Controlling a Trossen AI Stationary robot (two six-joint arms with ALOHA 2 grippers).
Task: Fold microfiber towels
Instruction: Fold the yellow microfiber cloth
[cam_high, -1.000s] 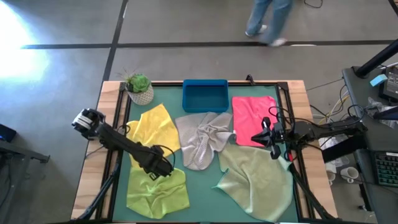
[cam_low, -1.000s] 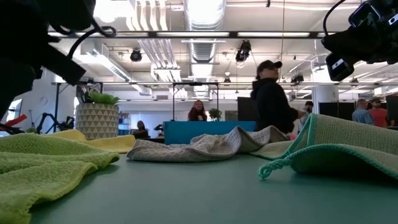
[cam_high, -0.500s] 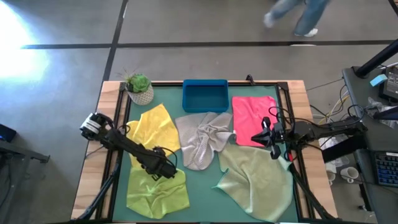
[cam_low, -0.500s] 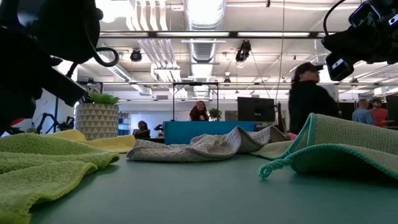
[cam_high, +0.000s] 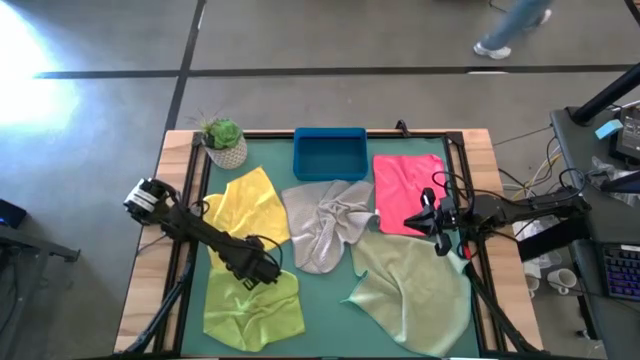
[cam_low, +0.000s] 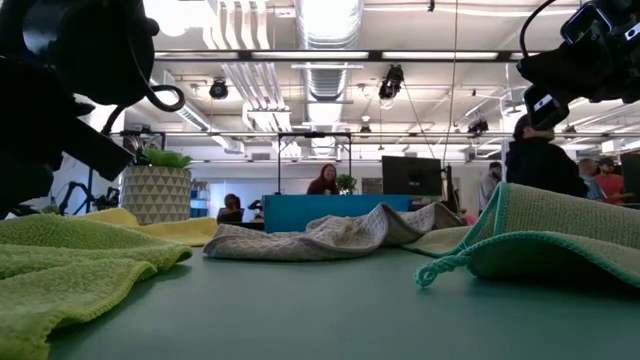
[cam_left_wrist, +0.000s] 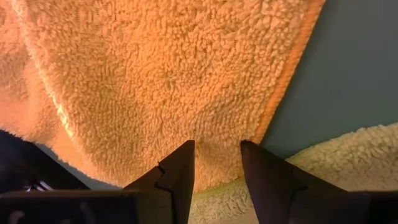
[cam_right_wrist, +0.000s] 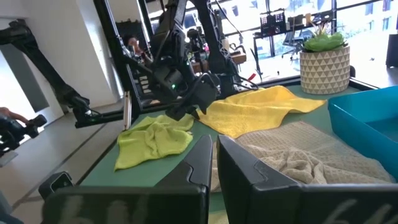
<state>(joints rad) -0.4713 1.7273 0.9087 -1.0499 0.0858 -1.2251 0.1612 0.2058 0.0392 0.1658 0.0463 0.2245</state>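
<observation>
Hovering part-open, left hand (cam_high: 266, 272) at yellow towel's (cam_high: 252, 205) edge; right hand (cam_high: 424, 212) shut, empty, above pink towel (cam_high: 404, 185).

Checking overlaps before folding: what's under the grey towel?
The grey towel lies crumpled on the green table, its lower edge overlapping the sage towel. Whatever lies beneath its bunched middle is covered.

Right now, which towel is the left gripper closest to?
The yellow towel. The left gripper sits at its lower edge, where it meets the lime green towel; the grey, pink and sage ones lie farther right.
</observation>
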